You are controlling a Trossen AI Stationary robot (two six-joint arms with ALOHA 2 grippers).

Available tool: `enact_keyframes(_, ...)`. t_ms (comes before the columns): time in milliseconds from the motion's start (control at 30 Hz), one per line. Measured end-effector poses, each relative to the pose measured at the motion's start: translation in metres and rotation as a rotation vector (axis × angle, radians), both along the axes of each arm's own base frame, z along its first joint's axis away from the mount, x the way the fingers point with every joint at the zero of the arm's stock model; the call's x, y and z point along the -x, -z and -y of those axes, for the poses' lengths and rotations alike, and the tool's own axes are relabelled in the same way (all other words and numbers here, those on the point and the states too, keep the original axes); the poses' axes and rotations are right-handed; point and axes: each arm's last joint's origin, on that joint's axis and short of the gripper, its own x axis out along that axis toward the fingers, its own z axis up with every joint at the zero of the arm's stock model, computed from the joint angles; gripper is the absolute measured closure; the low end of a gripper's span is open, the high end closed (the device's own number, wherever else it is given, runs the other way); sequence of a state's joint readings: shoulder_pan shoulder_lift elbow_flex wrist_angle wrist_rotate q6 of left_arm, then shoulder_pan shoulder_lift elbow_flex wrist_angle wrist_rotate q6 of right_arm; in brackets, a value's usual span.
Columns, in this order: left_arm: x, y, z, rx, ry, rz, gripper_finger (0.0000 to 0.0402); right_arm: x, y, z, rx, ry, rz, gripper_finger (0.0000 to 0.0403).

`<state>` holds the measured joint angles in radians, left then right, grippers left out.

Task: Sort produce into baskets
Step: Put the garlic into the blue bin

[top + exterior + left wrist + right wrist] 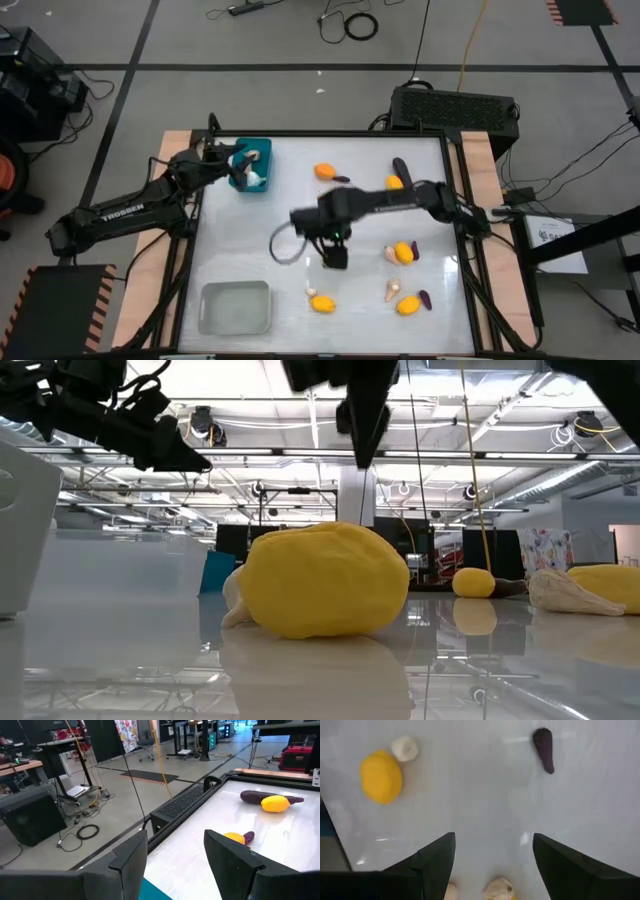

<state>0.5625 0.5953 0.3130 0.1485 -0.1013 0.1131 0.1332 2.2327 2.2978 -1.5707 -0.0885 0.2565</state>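
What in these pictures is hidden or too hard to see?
- Teal bin, high view: the left hand covers part of it, so its full contents are hidden.
- Low view: the big lemon blocks most of the table behind it.
- Right wrist view: two garlic bulbs are cut off by the edge.

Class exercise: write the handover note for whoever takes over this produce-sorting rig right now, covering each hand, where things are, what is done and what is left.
Left hand: open, empty, over the teal bin, which holds garlic bulbs.
Right hand: open, empty, above bare table at mid-table.
Done: a few bulbs binned.
Left: the grey-white bin looks empty. On the table lie lemons, eggplants and garlic.
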Motion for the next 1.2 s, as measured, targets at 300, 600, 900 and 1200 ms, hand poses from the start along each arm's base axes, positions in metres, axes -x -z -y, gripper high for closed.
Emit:
enact_keyframes(300, -0.001, 0.001, 0.000, 0.005, 0.000, -0.002, 0.0198, 0.044, -0.027, -0.050, 0.165, 0.127, 0.059, 0.0145)
enact_keyframes(600, -0.003, 0.004, -0.002, 0.016, 0.000, -0.020, 0.0198, 0.114, -0.014, -0.068, 0.183, 0.386, 0.090, 0.0145)
enact_keyframes(900, -0.006, 0.004, -0.004, 0.035, -0.004, -0.001, 0.0198, 0.140, 0.028, -0.061, 0.059, 0.435, 0.189, 0.0145)
enact_keyframes(1200, -0.006, 0.005, -0.004, 0.038, -0.004, -0.003, 0.0198, 0.157, 0.046, -0.035, 0.071, 0.532, 0.143, 0.0145)
